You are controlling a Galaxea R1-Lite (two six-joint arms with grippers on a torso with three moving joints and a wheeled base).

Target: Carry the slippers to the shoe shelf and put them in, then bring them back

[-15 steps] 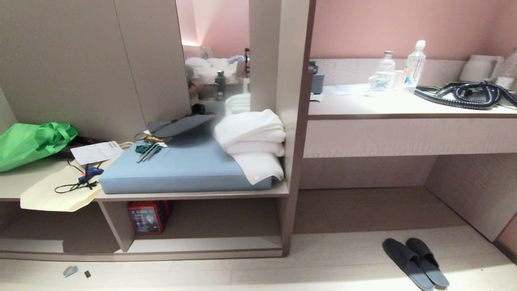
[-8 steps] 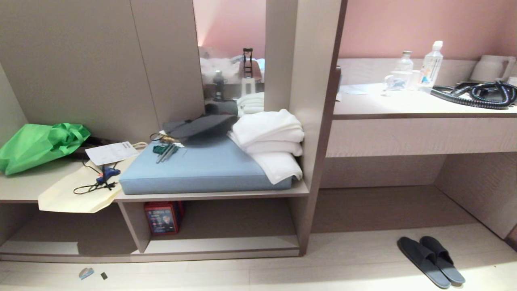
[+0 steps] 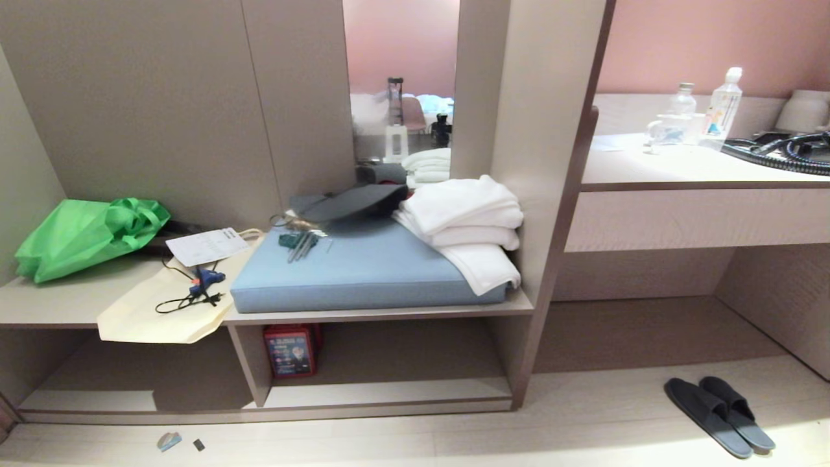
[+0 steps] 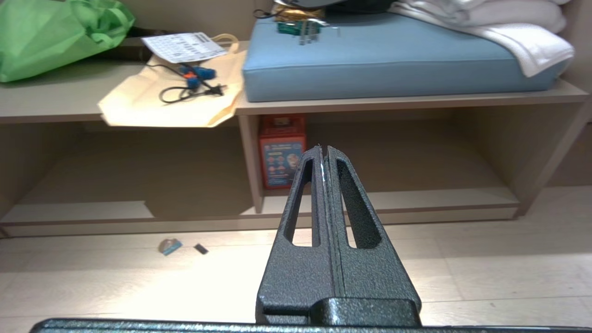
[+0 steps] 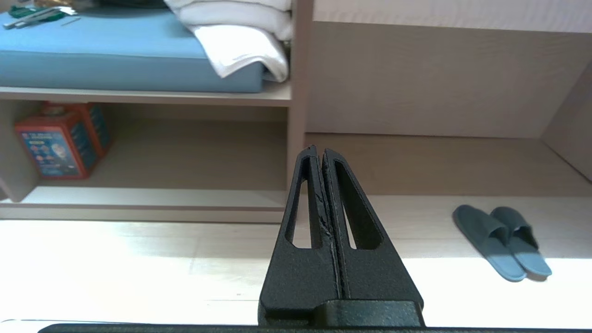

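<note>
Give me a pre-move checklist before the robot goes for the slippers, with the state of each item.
1. Slippers located: ok. They lie side by side on the floor, at the right of the head view, in front of the open space under the desk.
2. Slippers free to grasp: ok. Nothing rests on them.
3. Right gripper ready to grasp: not ok. It is shut and empty, short of the slippers.
4. Left gripper empty: ok. Shut, holding nothing.
5. Shoe shelf has room: ok. A red box stands at its left end; the rest of the bottom board is bare.
6. Floor path: ok. Two small scraps lie in front of the wider cubby.
</note>
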